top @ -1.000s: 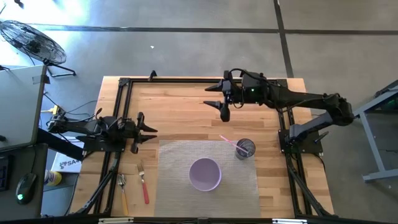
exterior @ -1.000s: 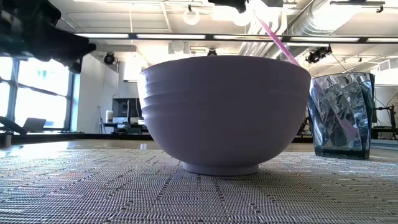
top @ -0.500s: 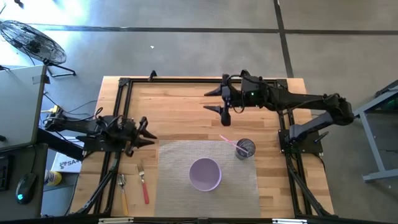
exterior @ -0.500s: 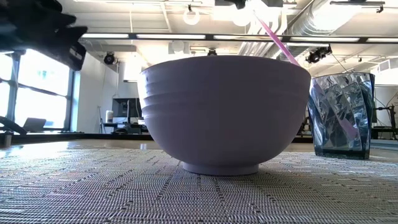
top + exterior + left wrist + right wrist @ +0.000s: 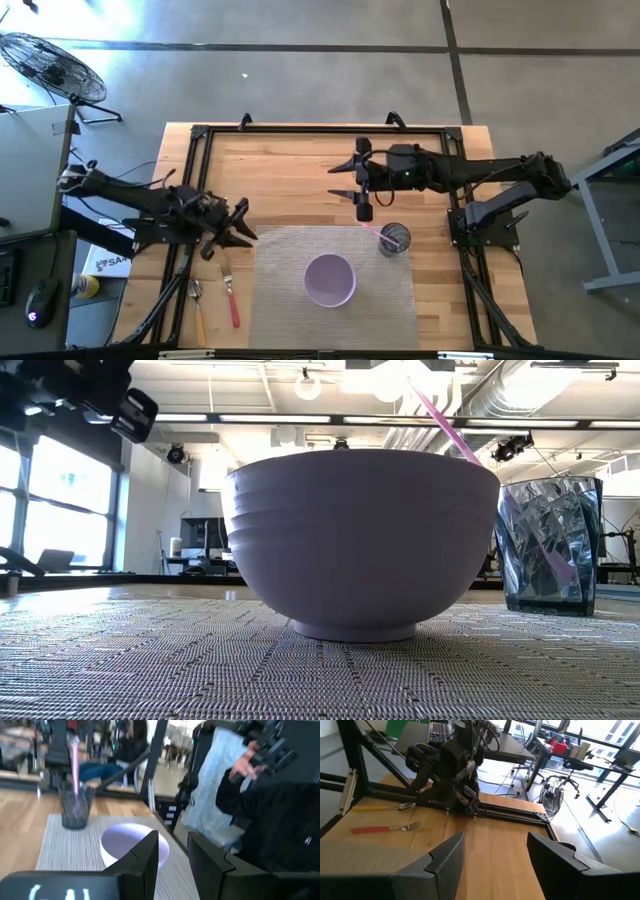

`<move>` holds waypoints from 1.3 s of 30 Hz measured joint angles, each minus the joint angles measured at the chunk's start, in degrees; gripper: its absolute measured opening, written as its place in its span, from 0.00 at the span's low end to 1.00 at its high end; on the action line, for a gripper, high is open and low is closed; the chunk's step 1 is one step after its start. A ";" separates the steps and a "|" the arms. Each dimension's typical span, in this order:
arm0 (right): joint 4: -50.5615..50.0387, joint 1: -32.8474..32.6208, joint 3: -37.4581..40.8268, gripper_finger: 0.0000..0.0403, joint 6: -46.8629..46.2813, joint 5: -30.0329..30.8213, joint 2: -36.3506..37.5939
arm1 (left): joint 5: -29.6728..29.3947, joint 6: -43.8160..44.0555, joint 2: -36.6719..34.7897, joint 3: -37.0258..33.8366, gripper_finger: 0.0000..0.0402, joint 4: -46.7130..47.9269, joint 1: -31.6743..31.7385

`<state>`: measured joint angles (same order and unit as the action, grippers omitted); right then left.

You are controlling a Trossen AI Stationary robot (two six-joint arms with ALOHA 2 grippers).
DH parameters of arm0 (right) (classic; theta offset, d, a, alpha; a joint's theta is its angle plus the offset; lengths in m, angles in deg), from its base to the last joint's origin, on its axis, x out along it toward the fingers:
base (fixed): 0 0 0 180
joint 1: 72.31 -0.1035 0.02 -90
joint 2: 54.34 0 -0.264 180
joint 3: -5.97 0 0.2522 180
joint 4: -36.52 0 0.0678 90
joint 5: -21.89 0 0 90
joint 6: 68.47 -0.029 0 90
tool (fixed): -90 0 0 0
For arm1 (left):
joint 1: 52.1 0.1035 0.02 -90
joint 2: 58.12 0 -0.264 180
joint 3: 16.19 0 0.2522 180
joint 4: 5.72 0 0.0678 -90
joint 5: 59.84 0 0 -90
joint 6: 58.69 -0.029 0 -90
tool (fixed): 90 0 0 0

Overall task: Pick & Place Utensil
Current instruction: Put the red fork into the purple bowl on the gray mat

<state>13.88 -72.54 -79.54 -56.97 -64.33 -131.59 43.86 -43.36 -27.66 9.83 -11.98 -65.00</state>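
Note:
A red-handled fork [image 5: 231, 292] and a yellow-handled spoon [image 5: 198, 310] lie flat on the wood, left of the woven mat. On the mat stand a lilac bowl [image 5: 330, 280] and a dark clear cup [image 5: 394, 240]. A pink utensil [image 5: 368, 229] leans inside the cup, its handle sticking out over the rim. My left gripper [image 5: 240, 228] is open, just beyond the fork's tines. My right gripper [image 5: 346, 181] is open, above the wood beyond the mat's far edge. The right wrist view shows the fork [image 5: 385, 828] and spoon [image 5: 385, 807] ahead.
A black metal frame [image 5: 300, 130] runs round the table top. The mat [image 5: 400, 300] covers the near middle. The low view shows the bowl [image 5: 360, 540] close up and the cup [image 5: 550, 545] to its right. A person [image 5: 280, 820] shows beyond the table in the left wrist view.
My left gripper has moved a little toward the near edge and the mat, nearing the fork's tines, and has turned. My right gripper has drawn toward the near edge, closer to the cup. Fork, spoon, bowl and cup have stayed put.

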 joint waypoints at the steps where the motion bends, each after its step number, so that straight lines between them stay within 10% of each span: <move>1: -0.24 -0.50 0.00 0.52 0.25 0.58 0.04 | -1.64 0.01 1.95 1.02 0.25 0.07 -1.50; 15: -7.94 -7.11 0.00 0.52 0.10 5.65 1.73 | -32.57 17.81 29.03 25.87 0.25 20.52 -23.68; 30: -10.21 -20.56 0.70 0.52 -5.52 12.62 1.38 | -28.47 57.73 55.61 63.32 0.25 61.03 -35.75; 39: -5.90 -25.52 3.65 0.53 -6.81 15.16 1.33 | -21.30 80.54 63.05 66.52 0.25 74.40 -36.71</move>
<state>7.98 -98.05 -75.89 -63.78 -49.16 -130.26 22.56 37.18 35.39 76.35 62.42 -101.70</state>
